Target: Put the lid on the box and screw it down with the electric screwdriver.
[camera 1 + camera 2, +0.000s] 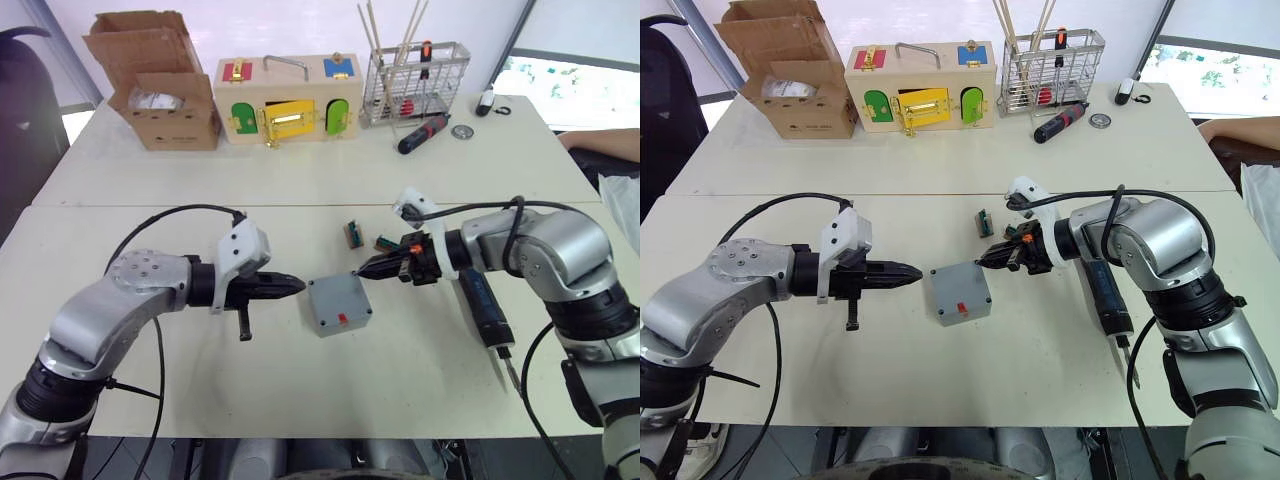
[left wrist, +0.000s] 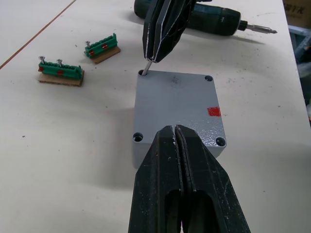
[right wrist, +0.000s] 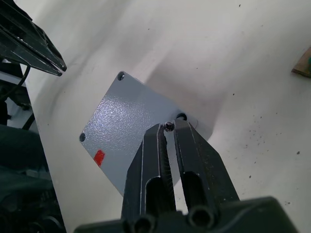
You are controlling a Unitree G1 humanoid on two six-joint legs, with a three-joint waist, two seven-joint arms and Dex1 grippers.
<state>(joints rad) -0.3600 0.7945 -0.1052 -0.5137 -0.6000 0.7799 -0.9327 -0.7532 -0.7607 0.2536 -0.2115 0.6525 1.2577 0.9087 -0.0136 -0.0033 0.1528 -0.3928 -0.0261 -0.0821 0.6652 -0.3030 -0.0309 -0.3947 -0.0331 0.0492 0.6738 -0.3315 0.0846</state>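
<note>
The lid (image 2: 177,104) sits flat on the box (image 1: 340,304), covering it, near the middle of the front surface (image 1: 300,380); a small red mark shows on the grey top near one edge, and screw holes show at the corners. The right gripper (image 3: 168,127) has its fingers closed on a small screw (image 2: 145,67), held upright with its tip at the lid's back right corner hole. The left gripper (image 1: 297,287) hovers just beside the opposite side of the box, its fingers pressed together and holding nothing.

The screwdriver (image 1: 485,310) lies on the surface under the right forearm, bit pointing toward the front edge, apart from the box. Two green terminal blocks (image 2: 60,70) on small brown bases lie just beyond the box, each with screws standing in its top.

At the back of the surface, an open carton (image 1: 160,80) on the left holds something pale in clear wrap; I cannot tell what. Beside it stands a wooden latch box (image 1: 285,100) with coloured doors, some standing open. To its right a wire basket (image 1: 415,85) holds thin wooden sticks and a red-and-black handled tool standing upright. A hand screwdriver (image 1: 423,131) lies in front of the basket.
</note>
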